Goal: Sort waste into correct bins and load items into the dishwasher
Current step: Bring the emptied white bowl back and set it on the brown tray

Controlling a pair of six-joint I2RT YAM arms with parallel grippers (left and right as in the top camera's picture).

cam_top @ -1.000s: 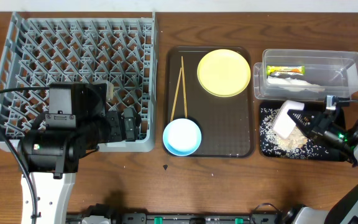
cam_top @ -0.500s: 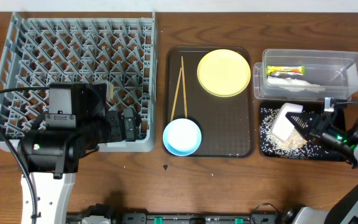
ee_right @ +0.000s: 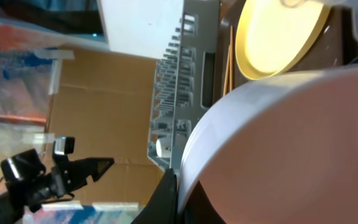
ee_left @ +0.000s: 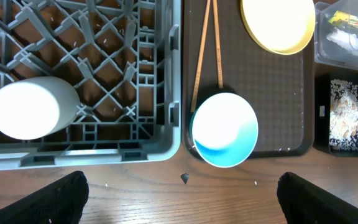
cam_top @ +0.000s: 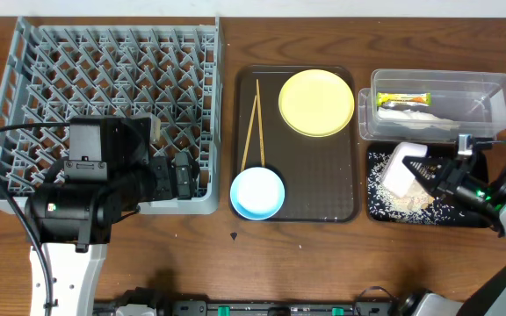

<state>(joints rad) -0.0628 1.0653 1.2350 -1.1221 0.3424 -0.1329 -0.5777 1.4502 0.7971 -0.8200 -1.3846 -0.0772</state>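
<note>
The right gripper (cam_top: 427, 173) has its jaws clamped on the rim of the white bowl (cam_top: 399, 171), which is tipped on edge over the black tray (cam_top: 369, 209) at lower right. The rack (cam_top: 104, 70) lies far left, beyond the brown tray (cam_top: 323, 175). The tub (cam_top: 503, 101) crowds just above the bowl. The left gripper (ee_left: 182, 180), jaws wide apart and empty, hangs by the rack's lower-right corner, much nearer it.

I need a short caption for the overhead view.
Right gripper holds a white bowl tilted over the crumb-strewn black tray, beside the clear tub.
</note>
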